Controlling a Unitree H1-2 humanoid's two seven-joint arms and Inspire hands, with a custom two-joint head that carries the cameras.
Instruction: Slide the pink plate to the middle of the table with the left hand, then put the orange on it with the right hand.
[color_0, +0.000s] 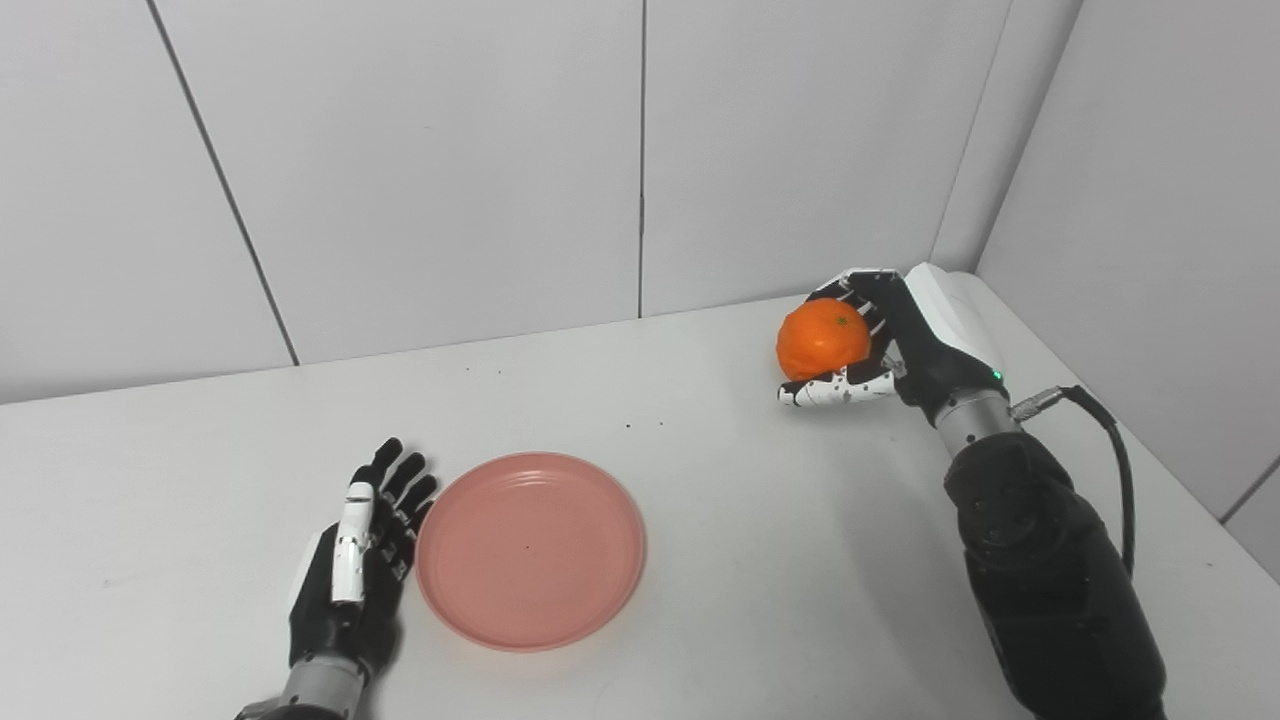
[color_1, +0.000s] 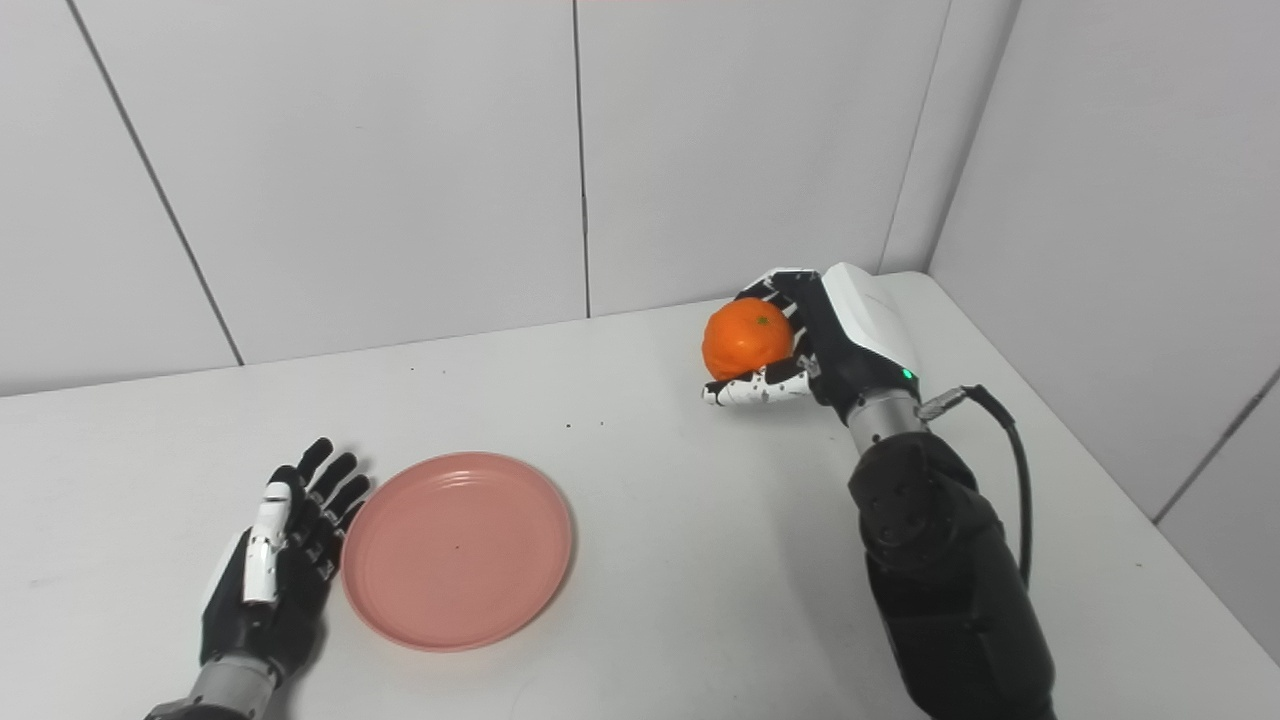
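Note:
The pink plate (color_0: 530, 548) lies flat on the white table (color_0: 720, 520), left of the middle and near the front. My left hand (color_0: 362, 560) is open, fingers straight, right beside the plate's left rim. My right hand (color_0: 880, 345) is at the far right of the table, fingers and thumb curled around the orange (color_0: 822, 338). I cannot tell if the orange rests on the table or is raised just off it. The plate (color_1: 457, 548), the orange (color_1: 746, 338), my left hand (color_1: 277, 570) and my right hand (color_1: 815, 340) show in the right eye view too.
White panel walls stand behind the table and along its right side, meeting in a corner close behind my right hand. A cable (color_0: 1110, 440) loops off my right forearm. A few small dark specks (color_0: 640, 425) dot the table behind the plate.

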